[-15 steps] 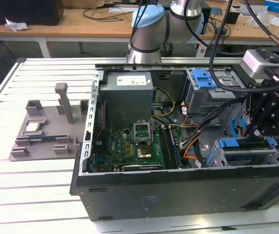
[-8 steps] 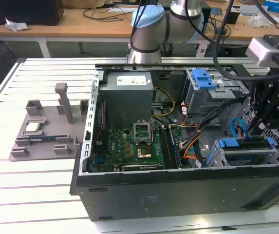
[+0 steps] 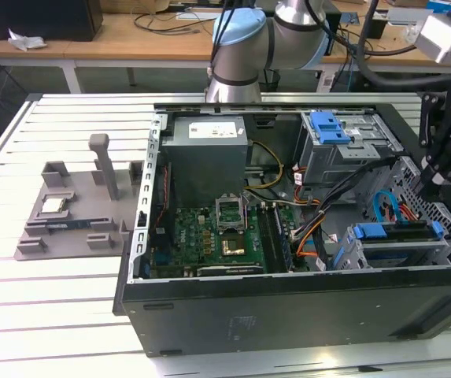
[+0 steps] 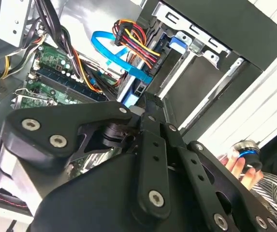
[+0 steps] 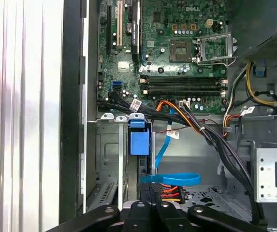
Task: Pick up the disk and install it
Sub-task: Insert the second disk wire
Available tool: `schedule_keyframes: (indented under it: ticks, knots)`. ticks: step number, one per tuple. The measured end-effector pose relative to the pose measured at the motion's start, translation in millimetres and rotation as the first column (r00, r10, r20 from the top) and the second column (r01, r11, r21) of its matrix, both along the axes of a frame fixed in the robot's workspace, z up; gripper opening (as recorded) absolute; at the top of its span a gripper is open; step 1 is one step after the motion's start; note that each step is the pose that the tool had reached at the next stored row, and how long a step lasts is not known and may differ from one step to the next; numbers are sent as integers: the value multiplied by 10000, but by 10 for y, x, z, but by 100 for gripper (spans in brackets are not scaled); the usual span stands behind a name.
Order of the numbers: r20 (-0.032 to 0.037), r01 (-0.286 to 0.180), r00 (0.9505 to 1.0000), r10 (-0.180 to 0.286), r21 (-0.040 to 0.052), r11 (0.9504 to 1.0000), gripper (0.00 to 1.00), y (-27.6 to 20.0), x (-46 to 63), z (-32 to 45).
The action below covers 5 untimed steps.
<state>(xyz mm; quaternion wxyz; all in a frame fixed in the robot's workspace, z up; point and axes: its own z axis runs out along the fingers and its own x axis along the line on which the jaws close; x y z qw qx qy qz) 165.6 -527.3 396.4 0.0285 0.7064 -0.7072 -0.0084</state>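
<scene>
Fingers point(image 5: 150, 195) drawn together, holding nothing, poised just above the disk point(image 5: 139, 145), which stands on edge in the drive cage point(image 3: 398, 244) of the open computer case point(image 3: 288, 307), blue rails seated; blue data cable point(image 5: 169, 179) alongside.

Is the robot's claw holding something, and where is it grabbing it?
That cannot be told. The gripper hangs over the drive cage at the case's end, where the disk sits with blue rails.
</scene>
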Motion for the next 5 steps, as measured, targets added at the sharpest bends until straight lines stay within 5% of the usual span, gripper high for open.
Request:
schedule_keyframes:
  ticks: [5]
  knots:
    - [0,0,10000,0,0,10000,10,0,0,2]
